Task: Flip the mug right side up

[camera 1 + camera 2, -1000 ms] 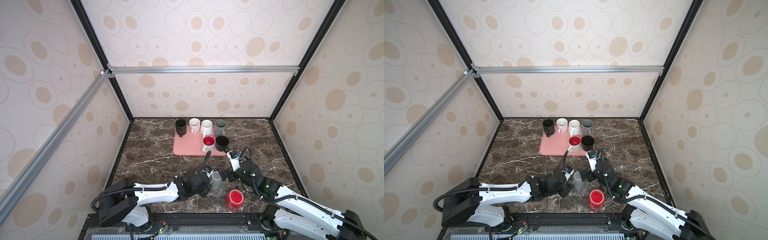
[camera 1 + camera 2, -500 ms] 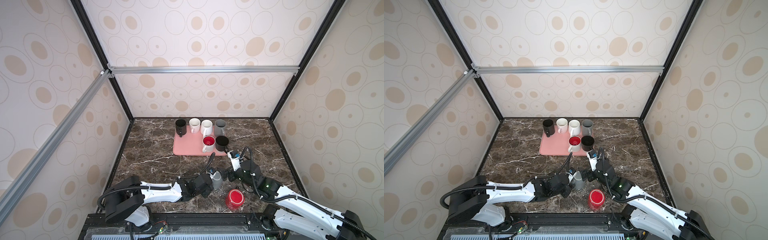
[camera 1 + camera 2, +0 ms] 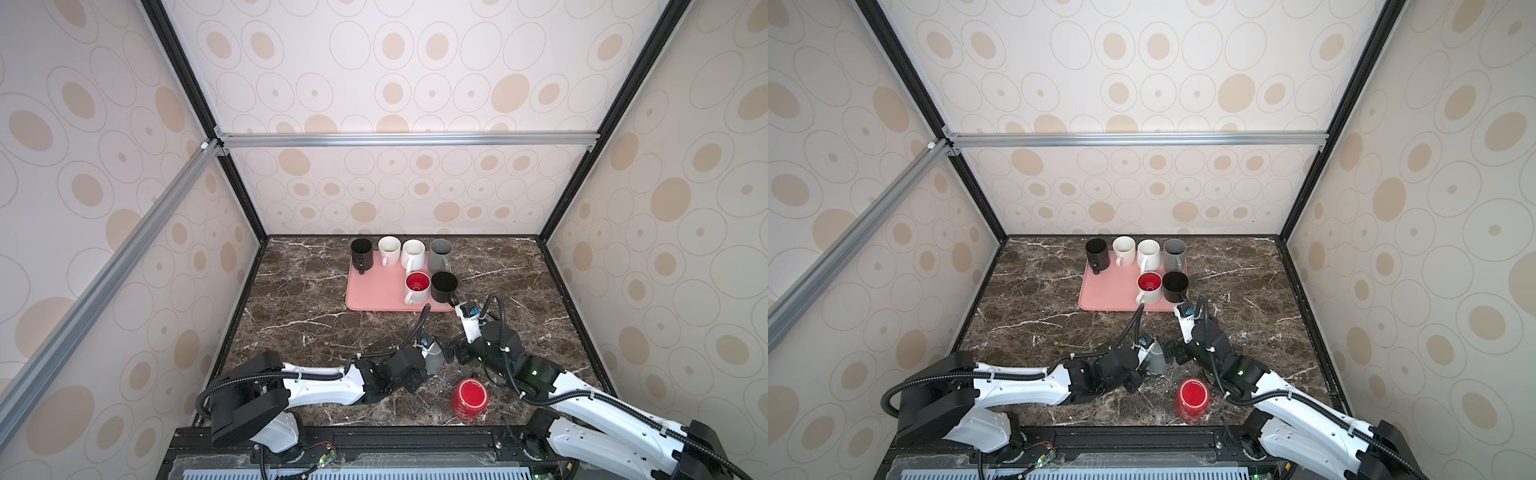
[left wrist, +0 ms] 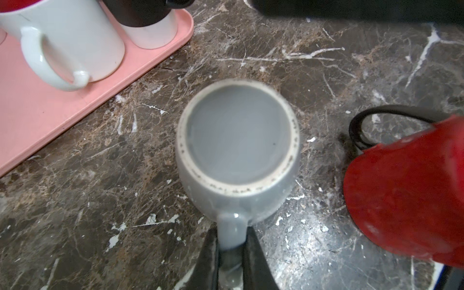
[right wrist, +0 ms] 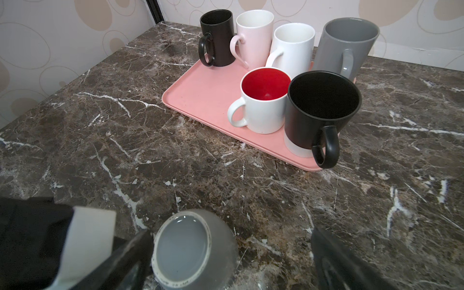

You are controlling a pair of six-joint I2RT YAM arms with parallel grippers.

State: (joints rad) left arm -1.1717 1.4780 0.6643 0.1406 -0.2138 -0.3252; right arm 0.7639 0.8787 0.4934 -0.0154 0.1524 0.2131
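Note:
The grey mug (image 3: 435,360) (image 3: 1157,360) stands upside down on the marble table near the front middle, its pale-ringed base (image 4: 238,135) (image 5: 183,248) facing up. My left gripper (image 4: 231,251) (image 3: 424,353) is shut on the mug's handle (image 4: 231,231), one black finger on each side. My right gripper (image 5: 231,258) (image 3: 451,353) is open on the mug's other side. The mug sits lower down, beyond its open fingertips.
A red mug (image 3: 469,400) (image 3: 1192,397) (image 4: 406,188) stands upside down just right of the grey one, near the front edge. A pink tray (image 3: 374,297) (image 5: 200,100) with several upright mugs lies behind at mid-table. Patterned walls enclose three sides.
My left gripper has closed onto the grey mug's handle and its arm has edged in toward the mug. The right gripper has stayed open in place.

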